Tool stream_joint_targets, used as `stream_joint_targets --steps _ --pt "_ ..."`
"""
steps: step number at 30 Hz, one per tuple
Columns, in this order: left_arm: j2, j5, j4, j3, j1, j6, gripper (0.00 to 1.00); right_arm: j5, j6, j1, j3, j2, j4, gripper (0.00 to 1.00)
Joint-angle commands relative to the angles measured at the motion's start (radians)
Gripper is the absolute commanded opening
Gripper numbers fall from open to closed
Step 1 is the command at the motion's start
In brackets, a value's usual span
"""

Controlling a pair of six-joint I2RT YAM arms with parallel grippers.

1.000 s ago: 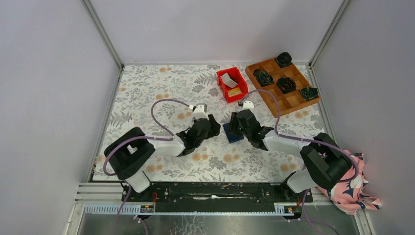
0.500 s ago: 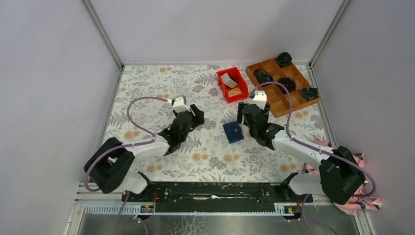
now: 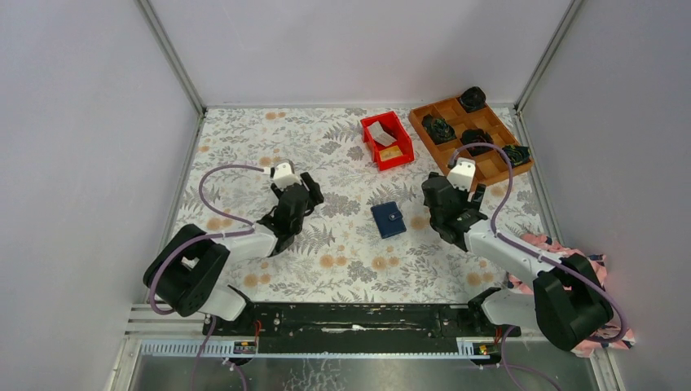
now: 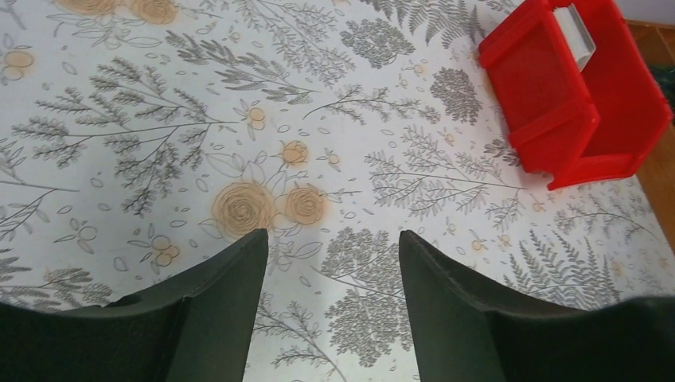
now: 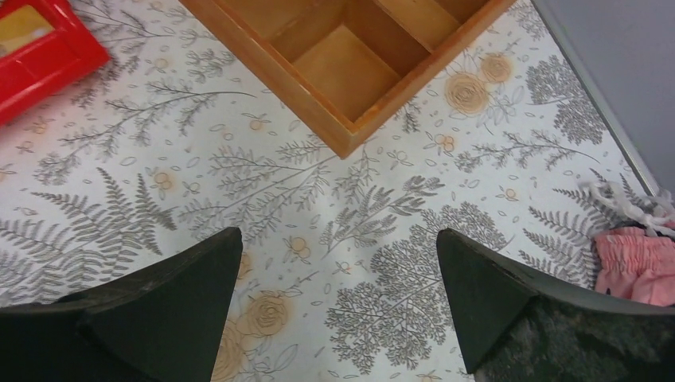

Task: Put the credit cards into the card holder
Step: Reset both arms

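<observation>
The card holder (image 3: 388,219), a closed navy wallet, lies flat on the floral table between the two arms, touched by neither. The credit cards sit in the red bin (image 3: 401,124): a white card (image 3: 380,134) leaning at the back and an orange-tan card (image 3: 389,152) at the front. The white card (image 4: 579,33) shows in the left wrist view and the orange-tan card (image 5: 20,24) in the right wrist view. My left gripper (image 3: 299,194) (image 4: 333,239) hangs open and empty, left of the wallet. My right gripper (image 3: 453,198) (image 5: 338,235) stands wide open and empty, right of it.
A wooden grid tray (image 3: 424,129) (image 5: 271,76) with dark rolled bundles (image 3: 440,128) stands at the back right, its near corner just ahead of my right gripper. A pink cloth (image 3: 583,318) (image 5: 637,263) lies at the right edge. Grey walls close in the table.
Both grippers have drawn back from the card holder, the left one leftward and the right one rightward, and their jaws have opened wider. The wallet stays closed on the table.
</observation>
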Motion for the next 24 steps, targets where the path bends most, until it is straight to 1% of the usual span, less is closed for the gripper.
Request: stream_joint_targets --steps 1,9,12,17,24 --pt "-0.008 -0.085 0.187 -0.065 0.004 0.071 0.69 0.065 0.02 -0.019 -0.021 -0.039 0.027 0.99" --pt "-0.019 -0.107 0.206 -0.082 0.004 0.113 0.69 0.103 0.087 -0.02 0.031 0.029 -0.071 0.99" --pt "-0.03 -0.108 0.226 -0.093 0.003 0.127 0.69 0.088 0.09 -0.02 0.009 0.016 -0.057 0.99" --pt "-0.043 -0.108 0.235 -0.095 -0.002 0.148 0.69 0.058 0.048 -0.019 -0.086 -0.087 0.034 0.99" --pt "-0.039 -0.118 0.258 -0.098 -0.019 0.18 0.69 0.014 -0.022 -0.02 -0.243 -0.323 0.165 0.99"
